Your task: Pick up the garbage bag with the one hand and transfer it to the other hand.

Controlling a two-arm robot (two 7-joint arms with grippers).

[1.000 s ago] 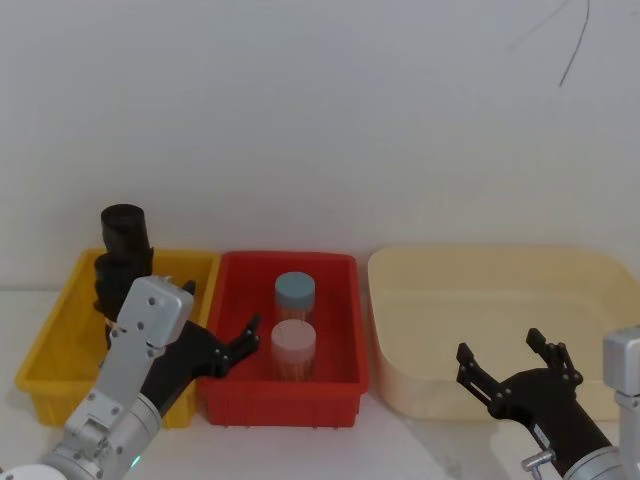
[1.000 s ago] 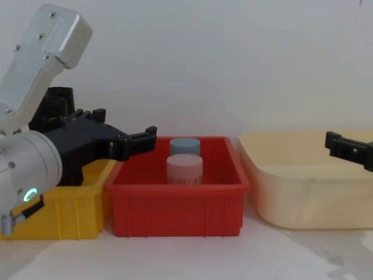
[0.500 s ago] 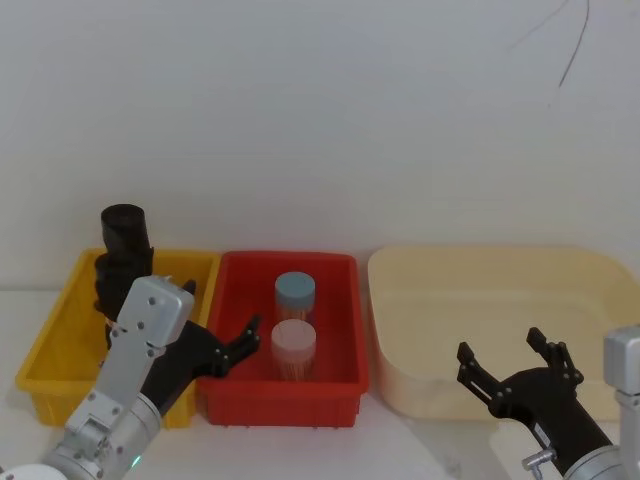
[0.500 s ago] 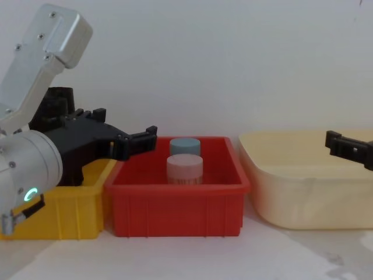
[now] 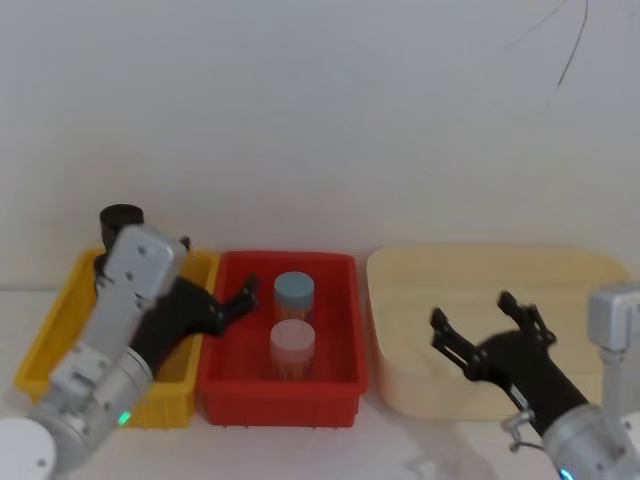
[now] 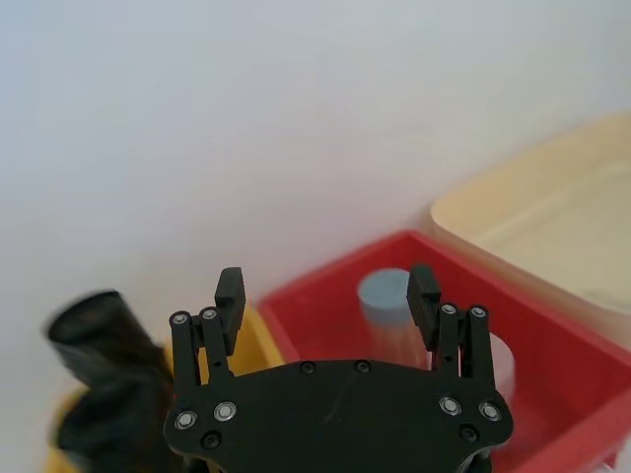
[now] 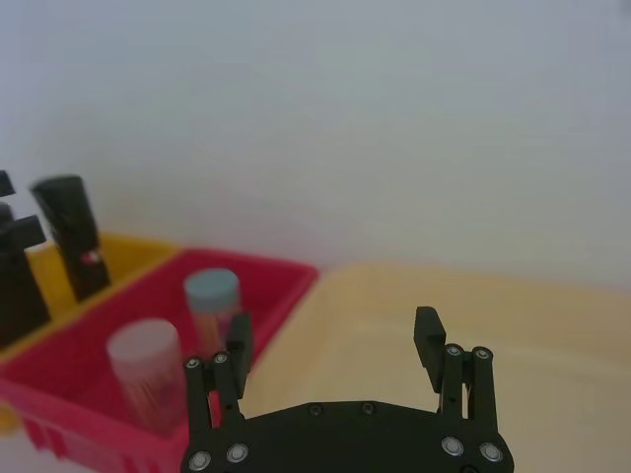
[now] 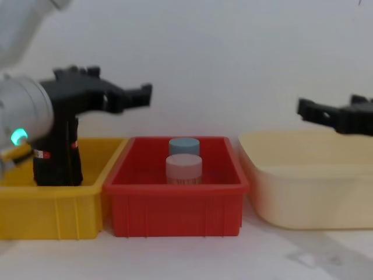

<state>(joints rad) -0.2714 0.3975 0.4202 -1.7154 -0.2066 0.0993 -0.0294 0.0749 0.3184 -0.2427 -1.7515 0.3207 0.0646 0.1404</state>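
- Black garbage bag [image 8: 46,169] stood upright in the yellow bin [image 8: 58,216].
- Left end effector [image 6: 327,288], wide and empty, hovered above it, fingertips beyond, over the red bin [image 8: 175,201].
- Right end effector [image 5: 471,308], also wide, was well apart.

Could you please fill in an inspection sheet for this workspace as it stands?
Surface: white table carrying three containers.
Job's things: garbage bag upright in the yellow bin, beside a taller black roll.
Clutter: blue-lidded jar and pale-lidded jar in the red bin; cream tub.
Grippers: left gripper, fingers open, above the yellow and red bins; right gripper, fingers open, above the cream tub.
Cables: a thin one on the right arm, near its gripper.
Surroundings: white wall with a thin dark line.
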